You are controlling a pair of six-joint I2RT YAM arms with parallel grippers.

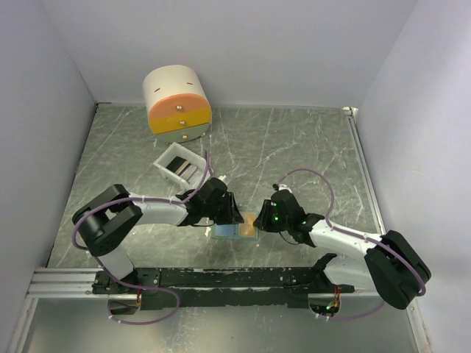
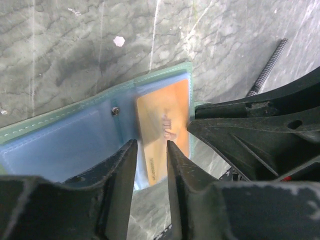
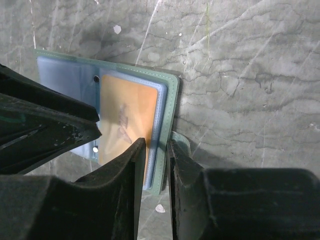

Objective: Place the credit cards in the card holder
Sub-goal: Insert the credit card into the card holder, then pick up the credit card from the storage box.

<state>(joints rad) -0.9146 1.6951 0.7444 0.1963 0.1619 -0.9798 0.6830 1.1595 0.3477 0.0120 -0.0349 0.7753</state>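
The card holder (image 1: 224,232) lies open and flat on the table, pale blue inside with a grey-green border (image 2: 60,145) (image 3: 65,75). An orange-yellow credit card (image 1: 250,225) lies on its right half (image 2: 165,110) (image 3: 127,110); its near end sits inside the border. My left gripper (image 1: 234,213) hovers at that near end (image 2: 150,150), jaws a narrow gap apart with nothing pinched. My right gripper (image 1: 259,219) straddles the holder's right edge (image 3: 156,147), jaws a narrow gap apart. The two grippers nearly touch.
A white open-topped box (image 1: 180,165) holding dark flat pieces stands behind the left arm. A big cream cylinder with orange and yellow drawers (image 1: 176,103) stands at the back left. A black rail (image 1: 221,279) runs along the near edge. Walls enclose the table.
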